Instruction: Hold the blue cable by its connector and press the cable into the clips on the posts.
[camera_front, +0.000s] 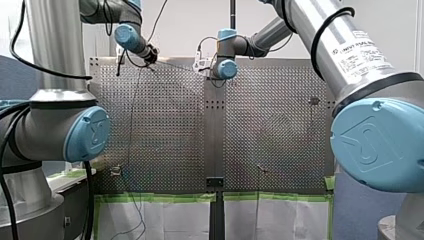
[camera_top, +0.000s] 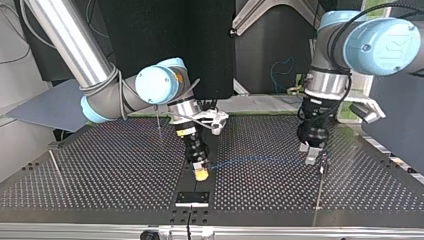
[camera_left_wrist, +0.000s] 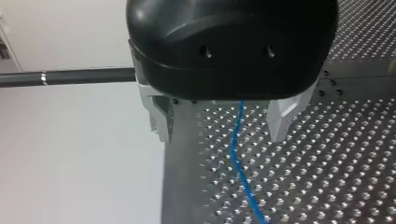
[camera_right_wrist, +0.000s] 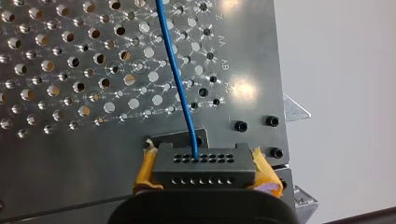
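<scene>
Yellow-padded right claw (camera_right_wrist: 204, 176) clamped on connector (camera_right_wrist: 204, 163), blue cable (camera_right_wrist: 175, 70) running ahead; left claw (camera_left_wrist: 220, 125) open astride cable. Judged best: hold it centred, taut.

Left gripper (camera_left_wrist: 222, 133) fingers apart, right gripper (camera_right_wrist: 205, 170) clamped, both pointing down
</scene>
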